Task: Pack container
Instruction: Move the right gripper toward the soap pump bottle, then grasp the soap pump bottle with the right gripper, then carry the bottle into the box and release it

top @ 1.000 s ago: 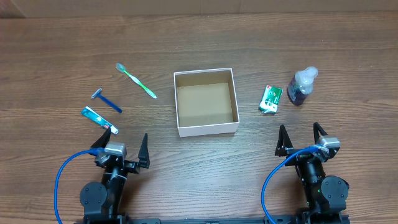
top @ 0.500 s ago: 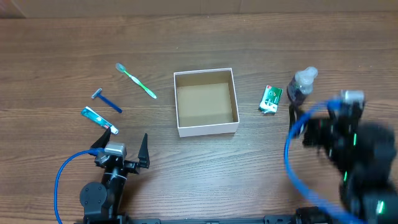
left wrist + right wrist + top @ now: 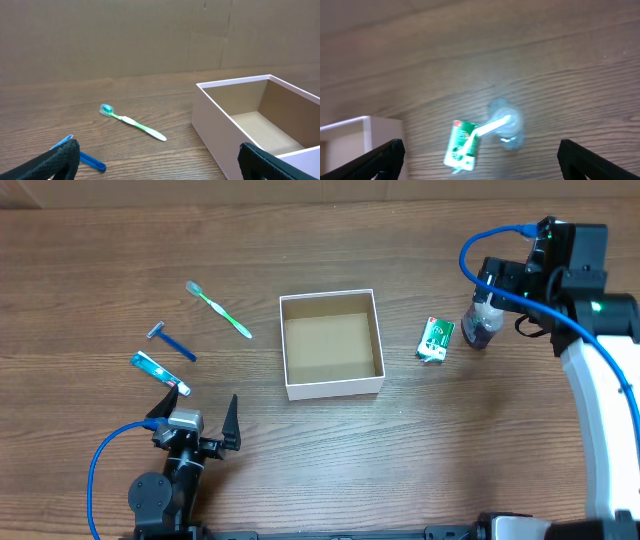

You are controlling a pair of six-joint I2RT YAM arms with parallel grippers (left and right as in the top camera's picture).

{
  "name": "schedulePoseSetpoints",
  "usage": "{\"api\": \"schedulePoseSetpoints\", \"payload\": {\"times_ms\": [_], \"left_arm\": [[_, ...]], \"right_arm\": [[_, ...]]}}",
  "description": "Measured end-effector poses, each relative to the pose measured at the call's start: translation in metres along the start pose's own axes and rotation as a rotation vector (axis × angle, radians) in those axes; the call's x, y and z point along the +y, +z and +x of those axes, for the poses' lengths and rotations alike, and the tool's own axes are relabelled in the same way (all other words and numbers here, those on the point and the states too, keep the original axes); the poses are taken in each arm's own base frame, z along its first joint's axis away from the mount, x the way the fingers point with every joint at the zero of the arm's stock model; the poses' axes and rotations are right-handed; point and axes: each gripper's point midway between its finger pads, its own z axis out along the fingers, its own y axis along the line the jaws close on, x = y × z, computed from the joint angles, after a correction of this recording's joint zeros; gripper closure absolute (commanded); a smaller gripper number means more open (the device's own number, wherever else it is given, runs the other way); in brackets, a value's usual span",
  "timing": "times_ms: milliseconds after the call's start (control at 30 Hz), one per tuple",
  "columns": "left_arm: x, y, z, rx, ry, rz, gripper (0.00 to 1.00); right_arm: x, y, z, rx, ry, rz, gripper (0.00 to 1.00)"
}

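Note:
The container (image 3: 334,388), a square white box with a brown inside, stands mid-table; it also shows in the left wrist view (image 3: 220,135) and the right wrist view (image 3: 350,125). My right gripper (image 3: 500,295) hangs open and empty above a clear pump bottle (image 3: 483,322) with dark liquid. The right wrist view looks down on the bottle (image 3: 506,126) between the open fingers (image 3: 480,162). A small green packet (image 3: 435,340) lies left of the bottle (image 3: 462,145). My left gripper (image 3: 197,408) rests open and empty near the front edge (image 3: 160,165).
Left of the box lie a green toothbrush (image 3: 220,310), a blue razor (image 3: 172,343) and a blue toothpaste tube (image 3: 160,373). The toothbrush (image 3: 132,122) and the razor (image 3: 87,160) also show in the left wrist view. A cardboard wall stands behind the table.
My right arm has swung from its rest at the front right up and out to the far right, over the pump bottle. The left arm has not moved.

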Motion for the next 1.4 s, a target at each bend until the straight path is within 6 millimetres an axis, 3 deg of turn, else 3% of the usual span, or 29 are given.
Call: {"api": "schedulePoseSetpoints", "payload": {"times_ms": [133, 400, 533, 733, 1033, 1133, 1200, 1300, 1400], "left_arm": [[0.0, 0.0, 0.0, -0.001, 0.0, 0.0, 0.0], [0.0, 0.0, 0.0, 0.0, 0.0, 0.0, 0.0], [0.0, 0.0, 0.0, 0.0, 0.0, 0.0, 0.0], [0.0, 0.0, 0.0, 0.0, 0.0, 0.0, 0.0], [0.0, 0.0, 0.0, 0.0, 0.0, 0.0, 0.0], [0.0, 0.0, 0.0, 0.0, 0.0, 0.0, 0.0], [0.0, 0.0, 0.0, 0.0, 0.0, 0.0, 0.0], [0.0, 0.0, 0.0, 0.0, 0.0, 0.0, 0.0], [0.0, 0.0, 0.0, -0.001, 0.0, 0.0, 0.0]], "right_arm": [[-0.008, 0.048, 0.014, 0.1, -0.01, 0.016, 0.0], [-0.005, 0.09, 0.025, 0.162, -0.014, -0.005, 0.04], [-0.012, 0.114, 0.044, 0.243, -0.001, -0.001, 0.25], [-0.015, 0.115, 0.046, 0.252, -0.011, 0.001, 0.68], [-0.014, 0.115, 0.039, 0.229, -0.023, -0.003, 0.75], [-0.013, 0.105, 0.034, 0.241, -0.027, -0.003, 0.75], [-0.007, 0.087, 0.015, 0.221, -0.036, -0.022, 0.75], [0.012, 0.036, -0.026, 0.106, -0.049, -0.106, 0.72], [0.046, -0.019, -0.047, -0.012, -0.079, -0.249, 0.71]]}}
